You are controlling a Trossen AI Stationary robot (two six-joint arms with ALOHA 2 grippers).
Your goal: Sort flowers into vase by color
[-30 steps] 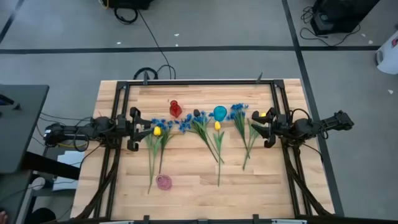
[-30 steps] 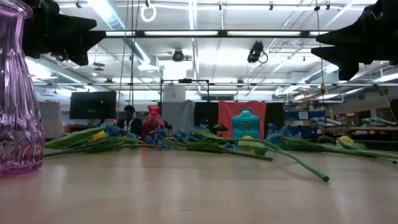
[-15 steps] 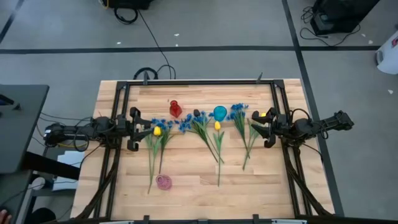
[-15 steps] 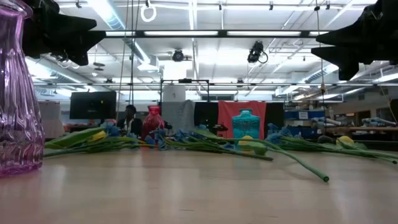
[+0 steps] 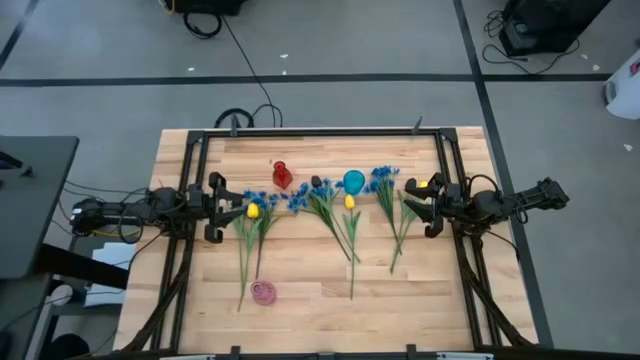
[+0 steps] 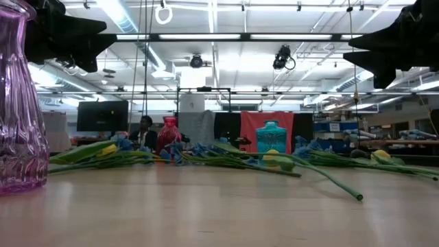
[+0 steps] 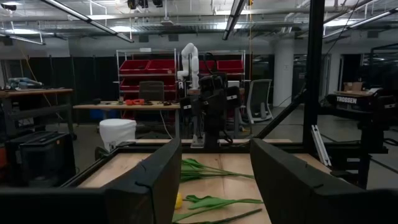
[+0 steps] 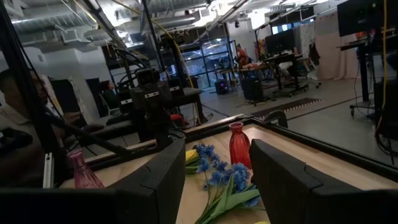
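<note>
The flowers lie flat in a row across the table's middle, stems pointing to the near edge: blue blossoms (image 5: 300, 200), yellow tulips (image 5: 253, 210) and a dark tulip (image 5: 316, 182). A red vase (image 5: 282, 175) and a teal vase (image 5: 353, 182) stand behind them, and a pink vase (image 5: 263, 292) stands near the front. My left gripper (image 5: 222, 208) hovers open above the table at the row's left end. My right gripper (image 5: 415, 208) hovers open at the right end, beside a yellow tulip (image 5: 433, 182). The left wrist view shows green stems (image 7: 211, 171) ahead, the right wrist view blue blossoms (image 8: 214, 171).
A dark metal frame (image 5: 320, 131) runs around the tabletop. Bare wood (image 5: 320, 310) lies between the stems' ends and the near edge, apart from the pink vase (image 6: 17, 103). A person (image 6: 143, 128) shows in the room beyond the table.
</note>
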